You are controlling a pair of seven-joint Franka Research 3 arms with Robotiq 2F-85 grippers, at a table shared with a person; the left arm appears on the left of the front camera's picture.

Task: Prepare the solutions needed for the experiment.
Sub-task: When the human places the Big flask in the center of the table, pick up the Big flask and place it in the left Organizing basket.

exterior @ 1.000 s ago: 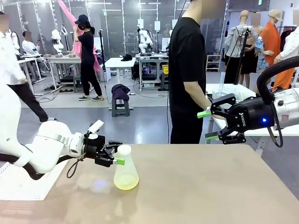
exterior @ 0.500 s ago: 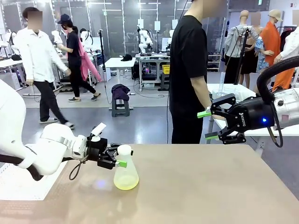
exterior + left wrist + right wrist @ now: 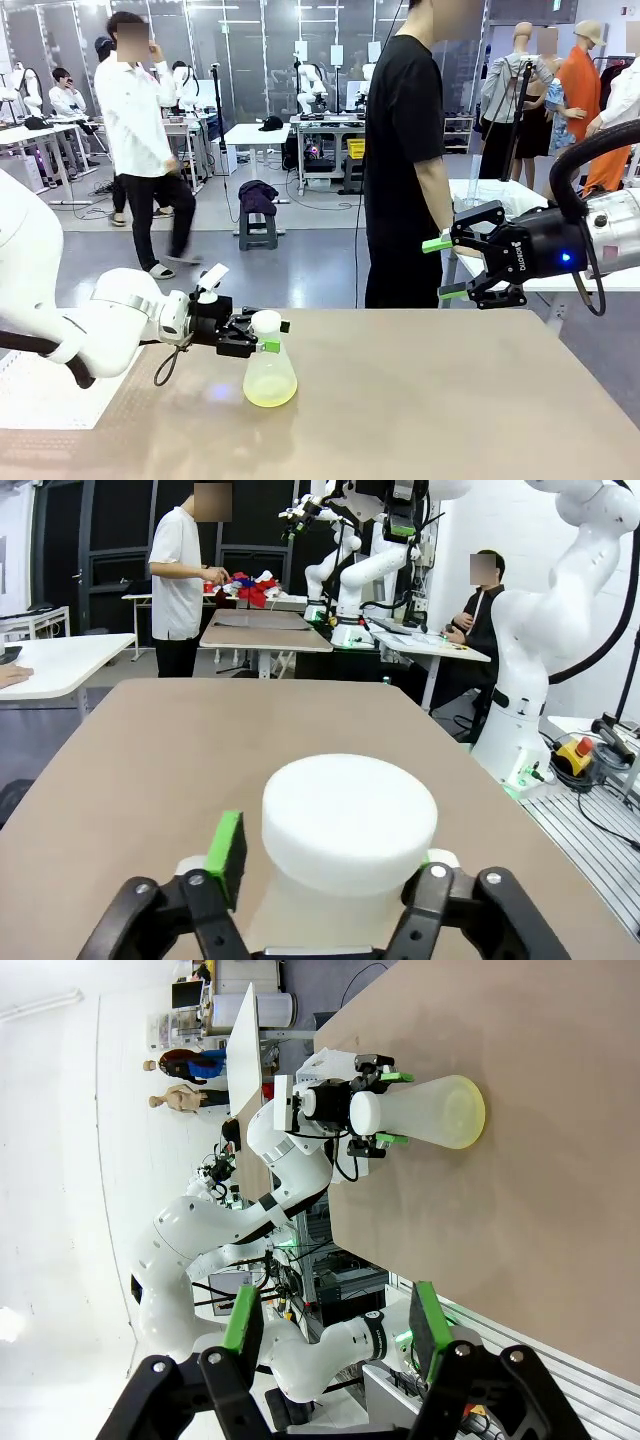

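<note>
A shallow pale yellow-green solution point(image 3: 270, 396) is held in the flask point(image 3: 269, 372); its neck is straddled by the left gripper point(image 3: 266, 336), contact unclear. The right gripper point(image 3: 438, 268) is held open, empty.

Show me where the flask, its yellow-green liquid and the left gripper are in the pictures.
flask point(image 3: 268, 352): front view, on its frosted cone wall.
yellow-green liquid point(image 3: 270, 396): front view, on the shallow layer at the bottom.
left gripper point(image 3: 268, 336): front view, between its fingertips at the flask's neck.

- The conical flask point(image 3: 269, 366) stands on the table point(image 3: 420, 400), left of centre.
- The left gripper point(image 3: 268, 336) sits at the flask's neck, fingers either side.
- The right gripper point(image 3: 437, 268) hangs above the table's far right edge.
- A person point(image 3: 405, 150) stands behind the table.
</note>
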